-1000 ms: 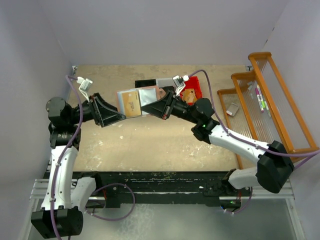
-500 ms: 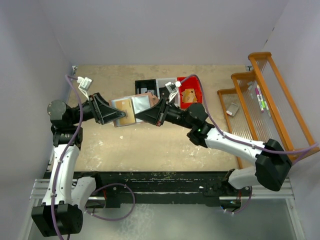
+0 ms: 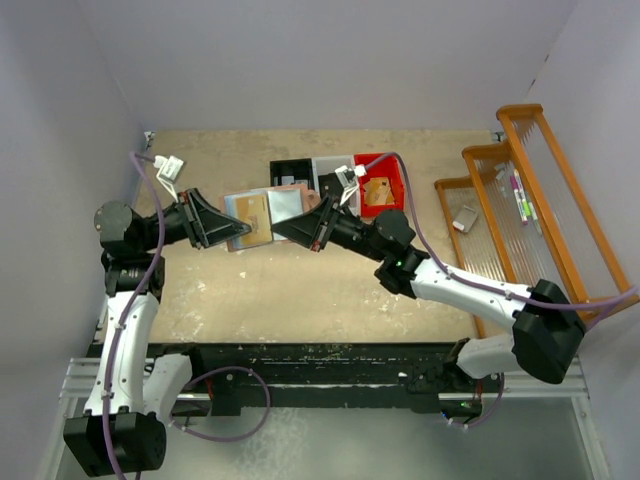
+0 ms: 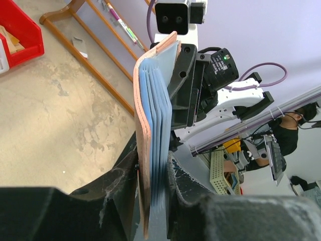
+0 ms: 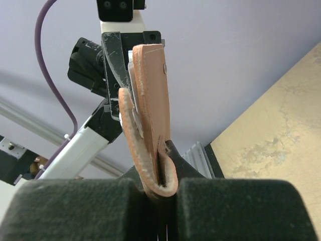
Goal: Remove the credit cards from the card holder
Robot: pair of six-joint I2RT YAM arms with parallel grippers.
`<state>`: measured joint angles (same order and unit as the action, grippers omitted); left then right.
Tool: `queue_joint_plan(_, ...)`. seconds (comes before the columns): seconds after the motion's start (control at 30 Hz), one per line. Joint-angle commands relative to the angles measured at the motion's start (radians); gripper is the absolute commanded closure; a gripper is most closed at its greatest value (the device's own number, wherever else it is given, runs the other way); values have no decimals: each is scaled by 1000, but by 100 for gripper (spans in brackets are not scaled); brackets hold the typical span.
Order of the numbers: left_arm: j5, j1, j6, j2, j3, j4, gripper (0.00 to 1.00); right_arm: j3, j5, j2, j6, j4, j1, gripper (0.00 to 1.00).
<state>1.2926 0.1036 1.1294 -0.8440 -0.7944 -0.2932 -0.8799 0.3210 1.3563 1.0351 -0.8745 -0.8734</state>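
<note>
The card holder (image 3: 262, 214) hangs in the air above the table's far middle, held between both grippers. It is salmon-pink outside and blue-grey inside. My left gripper (image 3: 228, 234) is shut on its left end. In the left wrist view the holder (image 4: 154, 125) stands edge on, its blue slot layers pinched between my fingers (image 4: 153, 201). My right gripper (image 3: 292, 228) is shut on its right end. In the right wrist view the pink edge and snap tab (image 5: 150, 115) sit in my right gripper (image 5: 160, 188). A grey panel (image 3: 285, 204) shows on the holder; I cannot tell whether it is a credit card.
A black bin (image 3: 290, 168), a grey bin (image 3: 328, 168) and a red bin (image 3: 383, 188) holding a tan thing stand at the table's back. A wooden rack (image 3: 520, 200) with pens and a small grey object (image 3: 465, 217) fills the right side.
The right gripper has carried the card holder a little to the left and slightly nearer. The right arm has stretched further left, uncovering the red bin. The left gripper has closed on the holder; the right grip is unchanged.
</note>
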Motion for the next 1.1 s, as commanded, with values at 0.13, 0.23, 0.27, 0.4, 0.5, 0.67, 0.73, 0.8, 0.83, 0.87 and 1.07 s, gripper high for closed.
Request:
queue_joint_plan(0.13, -23, -1, -68, -1, -34, 52, 90, -22, -14, -25, -15, -86, -13, 92)
queue_joint_plan(0.23, -29, 0, -142, -8, -56, 128, 95, -23, 48, -38, -8, -24, -5, 66)
queue_joint_plan(0.27, -30, -1, -167, -9, -65, 154, 97, -28, 56, -47, -15, 14, 11, 58)
queue_joint_plan(0.4, -27, -1, -266, -20, -103, 276, 100, -51, 54, -116, -60, 210, 102, 38)
queue_joint_plan(0.5, -34, -1, -347, -23, -128, 361, 100, -113, -33, -170, -142, 451, 172, 33)
queue_joint_plan(0.67, -100, -1, -537, -31, -184, 579, 100, -300, -271, -206, -251, 819, 186, 36)
queue_joint_plan(0.73, -149, -1, -623, -41, -208, 667, 100, -309, -261, -226, -282, 776, 182, 37)
queue_joint_plan(0.8, -182, -1, -687, -56, -230, 734, 100, -301, -171, -226, -257, 698, 159, 38)
queue_joint_plan(0.83, -195, -1, -708, -66, -237, 753, 100, -309, -146, -218, -253, 676, 138, 38)
queue_joint_plan(0.87, -212, -1, -717, -70, -238, 763, 100, -325, -138, -205, -259, 666, 110, 39)
queue_joint_plan(1.07, -260, -1, -738, -78, -244, 782, 100, -418, -39, -61, -269, 620, -31, 42)
